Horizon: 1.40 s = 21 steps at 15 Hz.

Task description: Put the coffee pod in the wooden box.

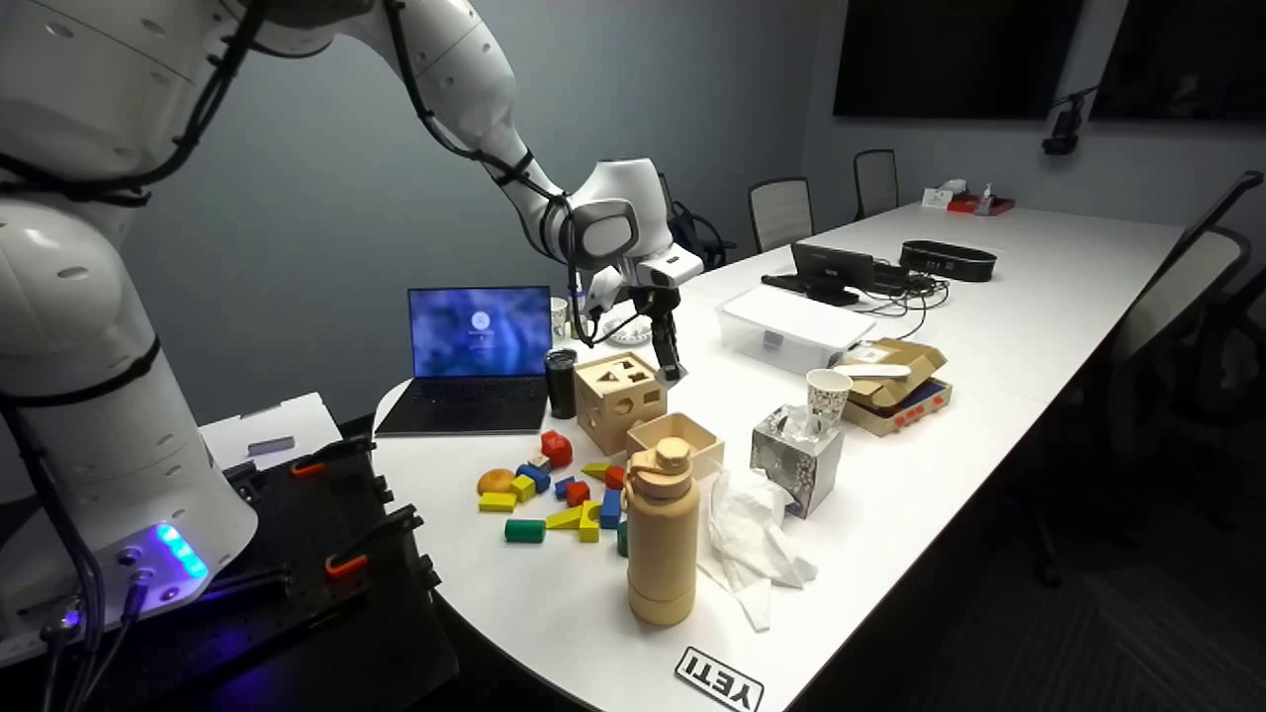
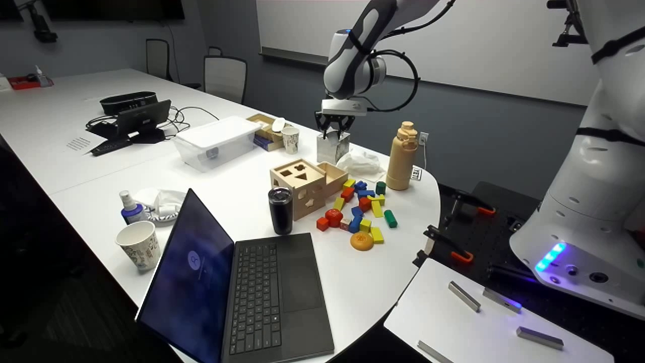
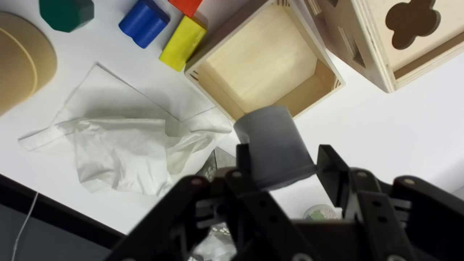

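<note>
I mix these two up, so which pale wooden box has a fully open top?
The low pale wooden tray: it has no top panel. The taller pale wooden cube beside it has a top face with dark shaped cutouts.

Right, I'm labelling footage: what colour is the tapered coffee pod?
The pod is grey, clearest in the wrist view.
</note>
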### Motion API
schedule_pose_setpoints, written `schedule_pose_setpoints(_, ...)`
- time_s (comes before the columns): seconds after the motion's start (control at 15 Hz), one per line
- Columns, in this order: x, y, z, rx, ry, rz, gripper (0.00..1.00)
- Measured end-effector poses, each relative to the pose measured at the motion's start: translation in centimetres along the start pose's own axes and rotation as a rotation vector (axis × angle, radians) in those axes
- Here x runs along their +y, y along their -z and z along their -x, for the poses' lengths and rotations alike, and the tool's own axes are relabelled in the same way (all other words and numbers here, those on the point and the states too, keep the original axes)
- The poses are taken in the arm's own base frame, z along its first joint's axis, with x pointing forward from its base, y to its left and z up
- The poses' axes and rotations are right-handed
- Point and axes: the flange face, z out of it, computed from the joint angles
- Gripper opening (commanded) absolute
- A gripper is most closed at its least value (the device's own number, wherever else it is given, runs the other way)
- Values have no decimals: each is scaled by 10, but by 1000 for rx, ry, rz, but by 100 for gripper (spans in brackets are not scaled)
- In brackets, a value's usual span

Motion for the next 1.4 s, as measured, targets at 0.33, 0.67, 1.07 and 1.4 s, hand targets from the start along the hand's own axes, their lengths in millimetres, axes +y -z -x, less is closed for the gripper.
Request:
schedule_pose_setpoints(0.33, -16, -54, 6, -11, 6, 38, 25)
schedule_pose_setpoints(0.67, -23, -94, 9, -13, -15, 62, 25)
schedule_pose_setpoints(1.07, -27, -109, 1, 5, -42, 66, 89)
schedule_pose_setpoints(1.4, -24, -103, -7, 14, -84, 44, 100)
